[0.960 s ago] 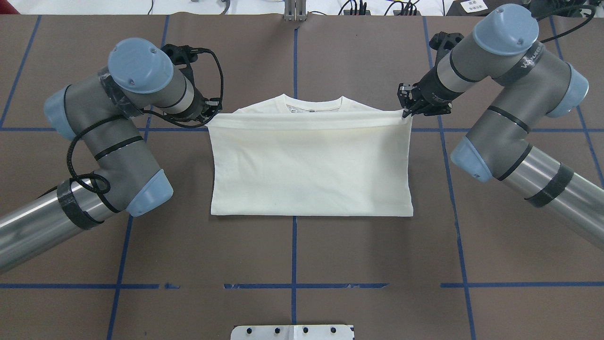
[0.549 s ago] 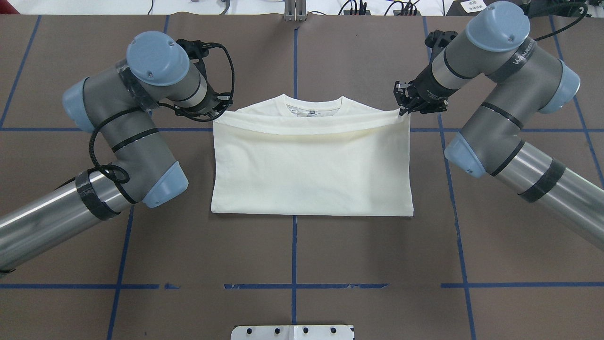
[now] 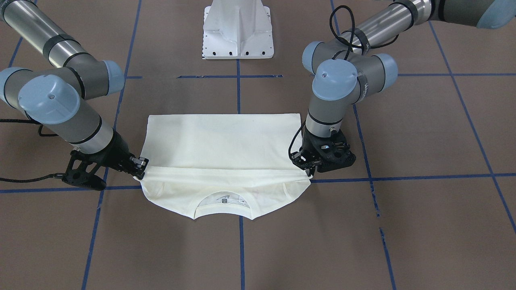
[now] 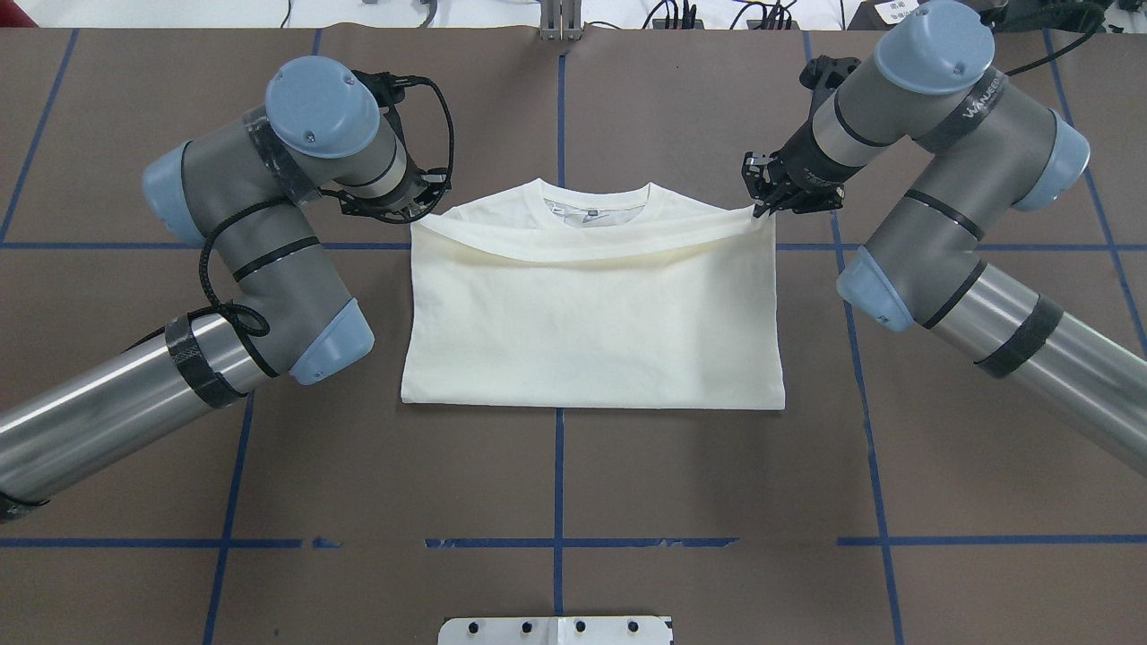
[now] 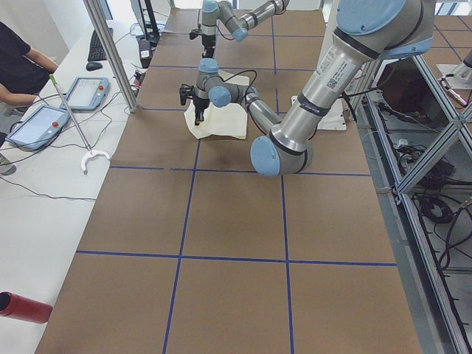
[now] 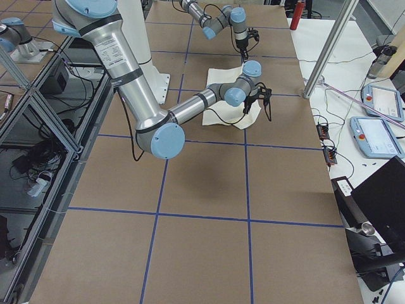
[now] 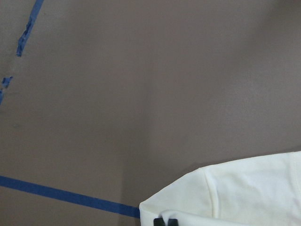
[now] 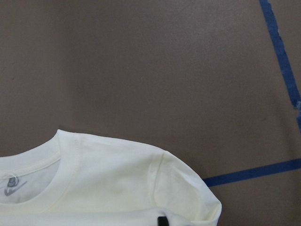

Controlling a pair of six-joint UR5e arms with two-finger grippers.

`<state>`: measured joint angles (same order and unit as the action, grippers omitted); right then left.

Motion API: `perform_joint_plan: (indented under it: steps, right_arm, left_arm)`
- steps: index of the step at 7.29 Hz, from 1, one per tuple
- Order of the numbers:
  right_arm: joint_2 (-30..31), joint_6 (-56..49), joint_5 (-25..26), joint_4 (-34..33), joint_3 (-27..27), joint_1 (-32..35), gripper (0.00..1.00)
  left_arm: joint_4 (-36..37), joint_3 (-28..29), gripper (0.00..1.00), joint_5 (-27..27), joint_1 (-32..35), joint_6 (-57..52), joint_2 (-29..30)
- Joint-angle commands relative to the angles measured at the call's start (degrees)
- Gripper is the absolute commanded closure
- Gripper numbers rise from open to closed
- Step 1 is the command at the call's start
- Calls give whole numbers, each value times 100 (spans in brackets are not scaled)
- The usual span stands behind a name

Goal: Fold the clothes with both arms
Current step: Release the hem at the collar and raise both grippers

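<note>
The left black two-finger hand [image 4: 419, 208] is pinched shut on one hem corner of the cream-white short-sleeved T-shirt [image 4: 591, 331], which lies folded on the brown worktop [image 4: 556, 484] between both hands; the hem sags midway. The right black hand [image 4: 762, 206] grips the opposite corner. Best to spread the hands slightly, lower both corners level just short of the ribbed collar [image 4: 544, 193], and release together.
</note>
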<state>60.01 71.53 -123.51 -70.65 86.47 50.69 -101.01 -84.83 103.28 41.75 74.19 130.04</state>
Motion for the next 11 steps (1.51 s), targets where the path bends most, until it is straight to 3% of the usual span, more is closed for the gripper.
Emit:
perform_joint_plan:
  steps: [1, 3, 5, 7, 9, 10, 11]
  right_arm:
    - [176, -201, -15, 7, 368, -32, 0]
    - [789, -26, 37, 7, 1088, -383, 0]
    - [1930, 185, 281, -2, 2194, -952, 0]
    - [1936, 493, 1131, -10, 2208, -1786, 0]
    - [1909, 494, 1259, -2, 1972, -1957, 2]
    - [1900, 494, 1259, -2, 1918, -1984, 14]
    - [1900, 494, 1259, -2, 1918, -1975, 14]
  left_arm:
    - [72, -103, 0, -10, 0, 17, 22]
    - [134, -427, 0, 16, 9, 25, -48]
    - [152, -630, 0, 17, 17, 60, -171]
    - [152, -692, 0, 17, 17, 60, -224]
    - [152, -701, 0, 17, 9, 60, -224]
    - [143, -701, 0, 17, 17, 60, -224]
    - [143, -701, 0, 17, 9, 69, -224]
